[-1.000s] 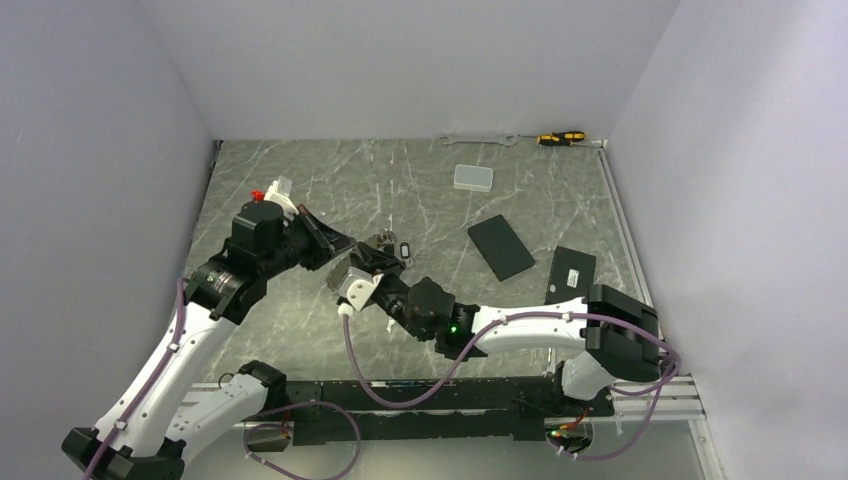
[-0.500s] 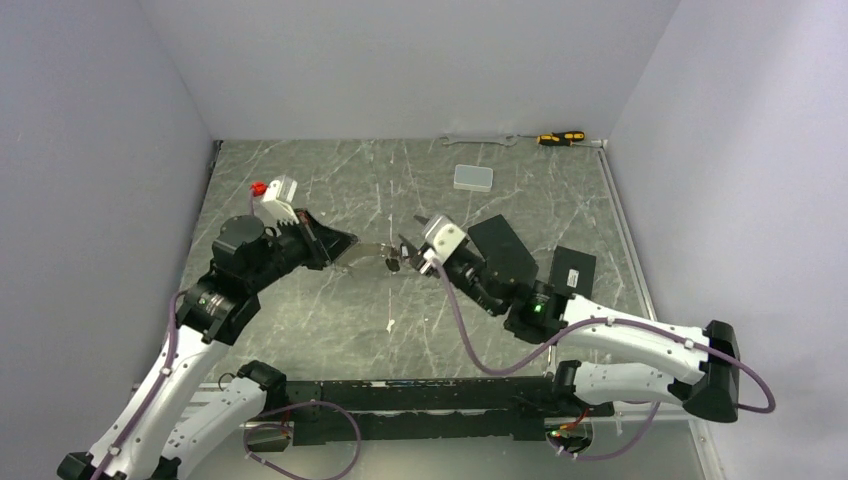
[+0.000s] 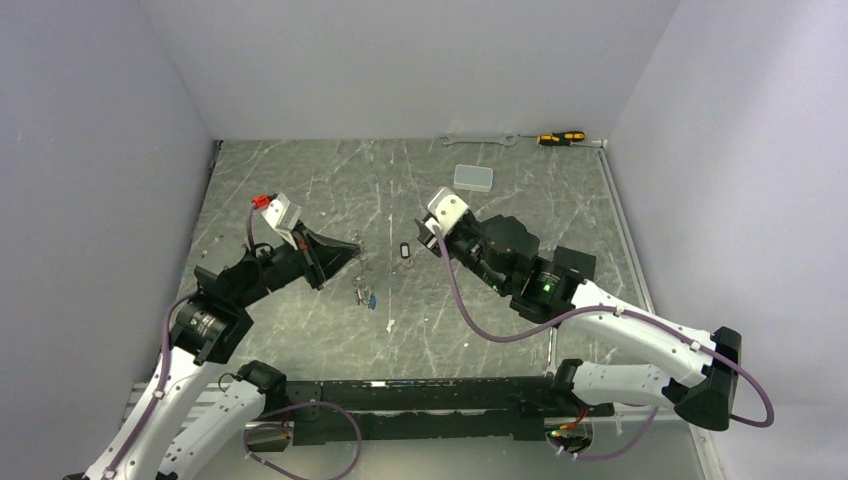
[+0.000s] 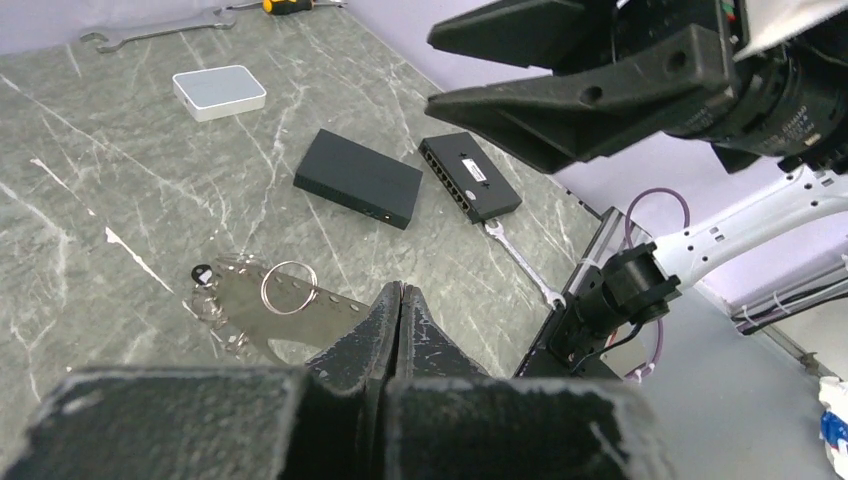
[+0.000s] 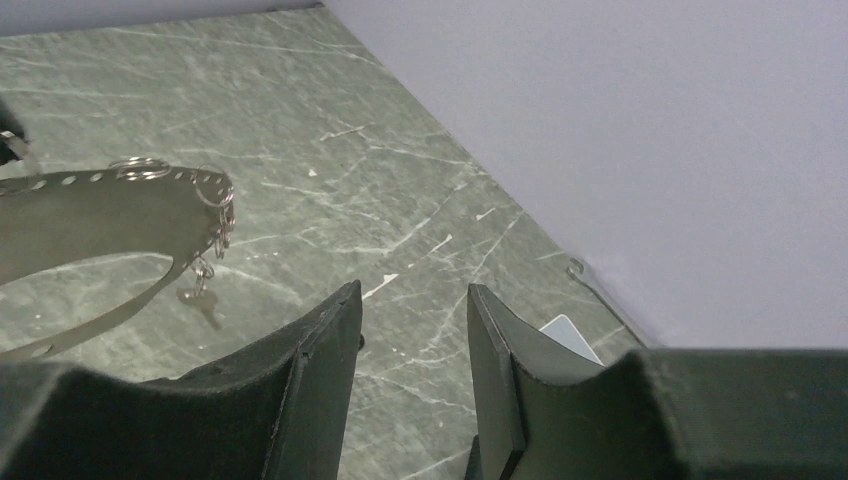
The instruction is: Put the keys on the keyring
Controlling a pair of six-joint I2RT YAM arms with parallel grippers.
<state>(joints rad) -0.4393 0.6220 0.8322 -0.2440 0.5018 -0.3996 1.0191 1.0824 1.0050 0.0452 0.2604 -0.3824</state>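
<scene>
The keyring shows in the left wrist view (image 4: 250,305) as a pale flat metal loop with small holes, running from my left gripper (image 4: 400,287) outward. The left jaws are pressed shut and seem to pinch its near end. A small round ring (image 4: 288,287) sits on it. In the top view the left gripper (image 3: 345,255) is at centre left, with keys (image 3: 363,290) and a blue tag (image 3: 372,300) hanging just below it. The black-framed tag (image 3: 404,250) lies apart on the table, right of the left gripper. My right gripper (image 5: 413,290) is open and empty, raised to the right of the loop (image 5: 110,215), from which a key (image 5: 205,300) dangles.
A white box (image 3: 473,177), a spanner (image 3: 478,139) and a screwdriver (image 3: 560,137) lie at the back. A black box (image 4: 358,190) and a black switch (image 4: 468,190) lie to the right, partly under the right arm. A second spanner (image 4: 520,265) lies beside them.
My right gripper has drawn back from the keyring to the right and up, and is open. My left gripper has risen slightly and turned, still shut, with the keys hanging below it.
</scene>
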